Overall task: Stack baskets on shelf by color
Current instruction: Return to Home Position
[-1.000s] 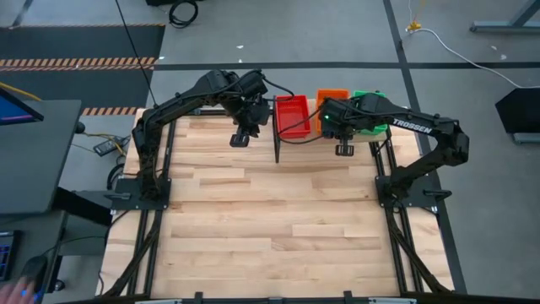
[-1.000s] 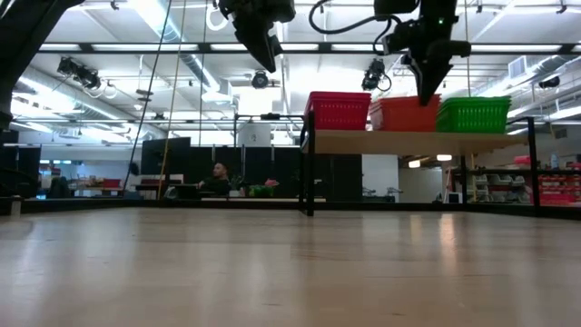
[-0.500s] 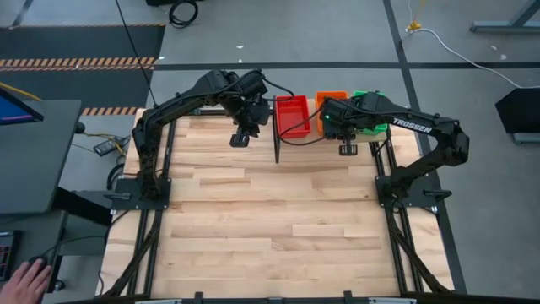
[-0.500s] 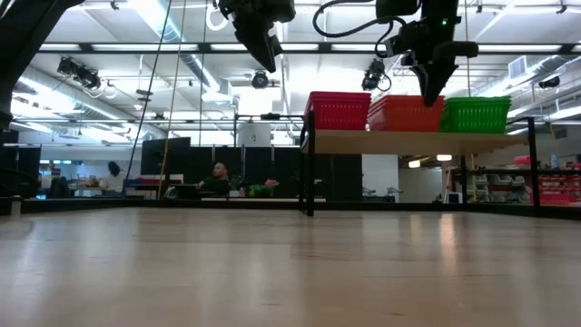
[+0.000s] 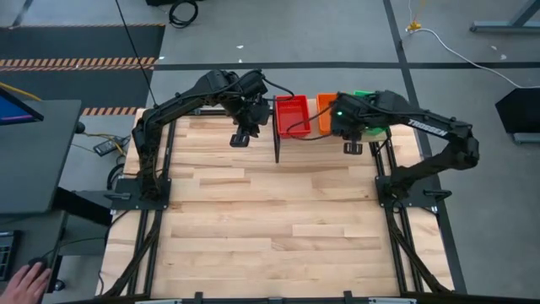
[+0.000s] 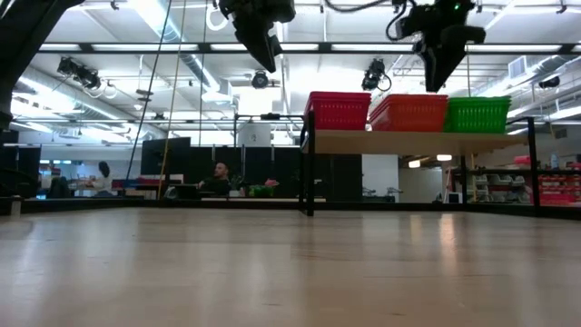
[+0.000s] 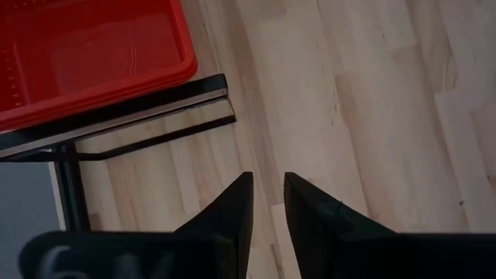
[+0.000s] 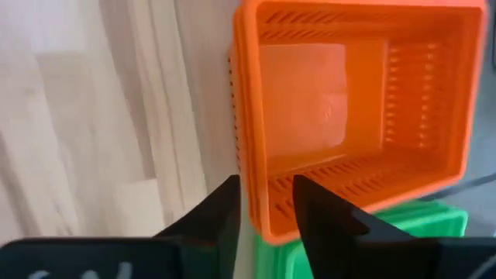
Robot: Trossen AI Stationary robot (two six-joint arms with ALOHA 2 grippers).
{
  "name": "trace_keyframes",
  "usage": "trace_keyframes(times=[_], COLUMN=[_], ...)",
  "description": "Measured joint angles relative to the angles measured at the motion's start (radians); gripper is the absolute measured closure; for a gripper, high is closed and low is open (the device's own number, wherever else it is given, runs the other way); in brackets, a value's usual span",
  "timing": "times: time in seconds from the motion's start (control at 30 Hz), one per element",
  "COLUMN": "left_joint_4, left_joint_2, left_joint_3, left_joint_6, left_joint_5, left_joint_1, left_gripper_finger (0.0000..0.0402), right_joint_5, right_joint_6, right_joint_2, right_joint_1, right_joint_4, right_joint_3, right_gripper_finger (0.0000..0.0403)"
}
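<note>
Red baskets [image 6: 339, 110], orange baskets [image 6: 408, 112] and green baskets [image 6: 478, 113] stand side by side on their bottoms on the shelf [image 6: 418, 141] at the table's far edge. In the right wrist view the orange stack [image 8: 356, 108] shows a doubled rim, with a green basket [image 8: 364, 248] beside it. My right gripper [image 8: 267, 205] hovers open above the orange stack's near rim, clear of it in the low view [image 6: 440, 80]. My left gripper [image 7: 268, 194] hangs slightly open, with nothing in it, over the table left of the red stack [image 7: 85, 54].
The shelf's black post [image 5: 277, 148] stands between the two grippers. The bare wooden tabletop [image 5: 278, 219] stretches toward the near edge. A person's hand [image 5: 25, 279] shows off the table at the lower left. People sit in the room behind [image 6: 218, 177].
My right gripper has risen from the orange stack's rim and shifted a little toward the table's right edge. It now hangs clear above the baskets. The orange stack stays on the shelf.
</note>
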Motion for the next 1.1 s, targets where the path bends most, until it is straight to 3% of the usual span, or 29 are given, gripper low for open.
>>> trace_keyframes(times=[0.17, 0.3, 0.4, 0.63, 0.83, 1.1], left_joint_4=[0.036, 0.088, 0.130, 0.201, 0.223, 0.071], left_joint_2=[-0.003, -0.036, -0.086, -0.209, -0.242, -0.242], left_joint_3=[0.000, 0.000, 0.000, 0.000, 0.002, 0.001], left_joint_6=[-0.072, -0.162, -0.211, -0.302, -0.382, -0.488], left_joint_5=[0.000, 0.001, 0.000, 0.083, 0.091, -0.153], left_joint_1=[0.001, 0.021, 0.026, 0.010, -0.014, -0.093], left_gripper_finger=[0.0324, 0.0340, 0.0358, 0.0386, 0.0387, 0.0387], right_joint_5=[-0.116, -0.275, -0.330, -0.331, -0.330, -0.296], right_joint_6=[0.124, 0.217, 0.268, 0.460, 0.661, 0.819], right_joint_2=[-0.088, -0.163, -0.235, -0.459, -0.647, -0.865], right_joint_1=[0.000, 0.002, 0.020, 0.078, 0.155, 0.242], right_joint_4=[0.029, 0.052, 0.075, 0.209, 0.367, 0.387], right_joint_3=[0.000, 0.000, -0.020, -0.201, -0.427, -0.656], right_gripper_finger=[0.0254, 0.0254, 0.0256, 0.0257, 0.0257, 0.0257])
